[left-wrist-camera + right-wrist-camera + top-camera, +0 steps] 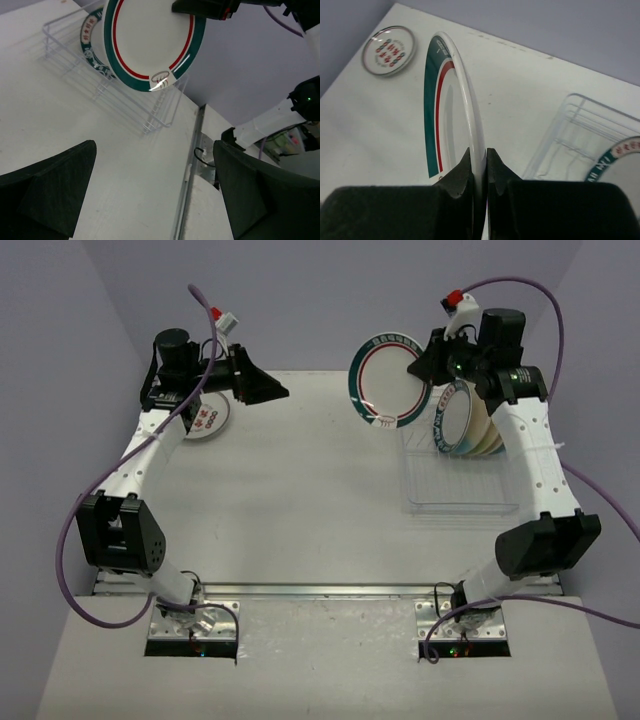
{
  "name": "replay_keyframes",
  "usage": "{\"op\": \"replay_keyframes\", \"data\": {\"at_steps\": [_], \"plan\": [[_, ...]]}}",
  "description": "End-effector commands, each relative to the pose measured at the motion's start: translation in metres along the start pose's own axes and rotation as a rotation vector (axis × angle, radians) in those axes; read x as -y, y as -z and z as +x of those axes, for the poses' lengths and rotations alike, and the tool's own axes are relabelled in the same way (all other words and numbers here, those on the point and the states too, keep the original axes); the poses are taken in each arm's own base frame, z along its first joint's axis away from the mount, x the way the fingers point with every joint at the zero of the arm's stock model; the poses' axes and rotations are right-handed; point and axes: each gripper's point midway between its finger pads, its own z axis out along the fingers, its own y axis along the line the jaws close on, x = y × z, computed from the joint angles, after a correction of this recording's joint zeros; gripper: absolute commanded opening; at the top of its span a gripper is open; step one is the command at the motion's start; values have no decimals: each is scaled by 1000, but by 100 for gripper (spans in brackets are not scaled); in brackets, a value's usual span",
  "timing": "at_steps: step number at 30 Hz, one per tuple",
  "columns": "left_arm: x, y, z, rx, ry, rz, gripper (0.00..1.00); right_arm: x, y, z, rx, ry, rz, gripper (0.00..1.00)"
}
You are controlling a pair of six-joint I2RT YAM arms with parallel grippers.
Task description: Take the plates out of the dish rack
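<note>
My right gripper point(425, 362) is shut on the rim of a white plate with a green rim and red ring point(388, 380). It holds the plate upright in the air, left of the dish rack point(462, 488). The same plate shows in the right wrist view point(451, 105) and the left wrist view point(150, 42). Several plates point(468, 422) stand on edge at the rack's far end. A small white plate point(206, 420) lies flat at the far left of the table. My left gripper point(262, 388) is open and empty, up in the air right of that small plate.
The table's far edge runs just behind the rack and the small plate. A metal rail point(330, 590) lines the near edge by the arm bases. Purple cables hang from both arms.
</note>
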Motion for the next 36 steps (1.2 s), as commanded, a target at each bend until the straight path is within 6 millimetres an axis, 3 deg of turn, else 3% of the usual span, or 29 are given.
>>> {"op": "replay_keyframes", "data": {"at_steps": [1, 8, 12, 23, 25, 27, 31, 33, 34, 36], "plan": [[32, 2, 20, -95, 44, 191, 100, -73, -4, -13, 53, 7, -306, 0], [30, -3, 31, -99, 55, 174, 99, -119, -10, -17, 45, -16, -468, 0], [21, -4, 33, -89, 55, 129, 98, -130, -8, -21, 44, -33, -518, 0], [20, -19, 45, -117, 92, 122, 90, -152, -10, -24, 30, -83, -599, 0], [19, -23, 47, -124, 111, 123, 82, -156, -12, -25, 28, -85, -610, 0], [19, -25, 48, -131, 149, 132, 67, -158, -15, -24, 21, -104, -612, 0], [24, -28, 42, -113, 246, 184, 52, -159, -23, -24, 5, -163, -627, 0], [32, -26, 40, -95, 289, 207, 37, -159, -27, -23, -5, -194, -629, 0], [34, -25, 41, -89, 293, 215, 24, -158, -30, -23, -10, -212, -625, 0], [32, -23, 42, -85, 307, 202, 11, -156, -34, -21, -18, -233, -607, 16]]}}
